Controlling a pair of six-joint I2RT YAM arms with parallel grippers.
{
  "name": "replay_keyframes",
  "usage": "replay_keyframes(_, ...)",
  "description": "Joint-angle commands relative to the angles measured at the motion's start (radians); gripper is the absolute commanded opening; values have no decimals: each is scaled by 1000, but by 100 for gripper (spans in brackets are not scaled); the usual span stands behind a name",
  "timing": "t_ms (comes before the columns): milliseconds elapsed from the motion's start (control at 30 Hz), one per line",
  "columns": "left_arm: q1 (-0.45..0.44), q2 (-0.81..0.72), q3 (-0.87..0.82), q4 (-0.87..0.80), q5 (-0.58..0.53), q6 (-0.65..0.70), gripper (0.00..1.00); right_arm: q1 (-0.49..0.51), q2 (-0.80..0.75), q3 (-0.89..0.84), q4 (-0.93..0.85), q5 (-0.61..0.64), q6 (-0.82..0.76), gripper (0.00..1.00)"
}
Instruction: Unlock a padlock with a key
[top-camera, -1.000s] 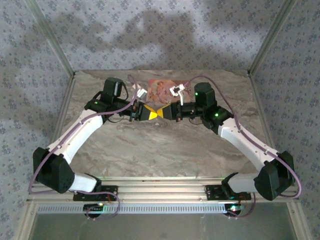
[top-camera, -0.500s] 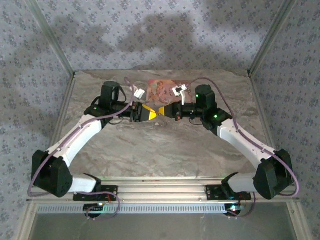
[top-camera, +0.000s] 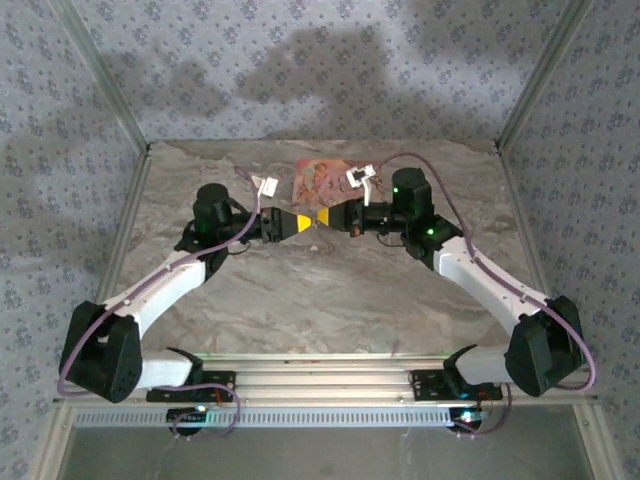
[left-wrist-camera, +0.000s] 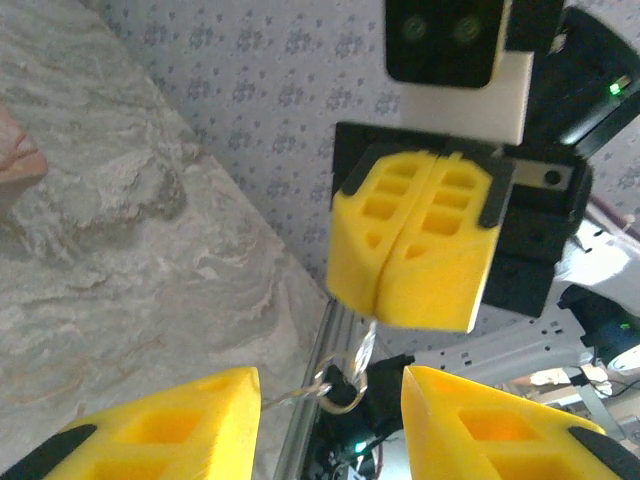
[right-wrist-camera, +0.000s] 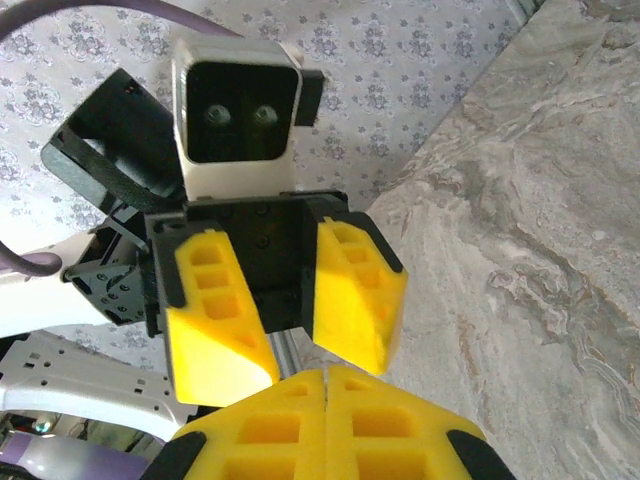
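Dangling key ring (left-wrist-camera: 338, 392) beneath right jaws

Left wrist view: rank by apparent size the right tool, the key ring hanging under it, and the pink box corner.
1. Right tool, largest, though close to the camera.
2. Pink box corner, cut off by the frame edge, so unsure.
3. Key ring, smallest.
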Motion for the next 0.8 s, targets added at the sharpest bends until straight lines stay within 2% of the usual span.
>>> replay_keyframes(0, -5, -24, 17, 102, 5, -38, 41, 16, 1, 12, 31, -6, 14, 0)
replay_keyframes(333, -34, -9, 16, 90, 20, -17, 41, 18, -3, 16, 29, -4, 15, 0)
replay_keyframes(767, -38, -1, 1, 92, 31, -9, 29, 9, 0, 15, 31, 8, 17, 0)
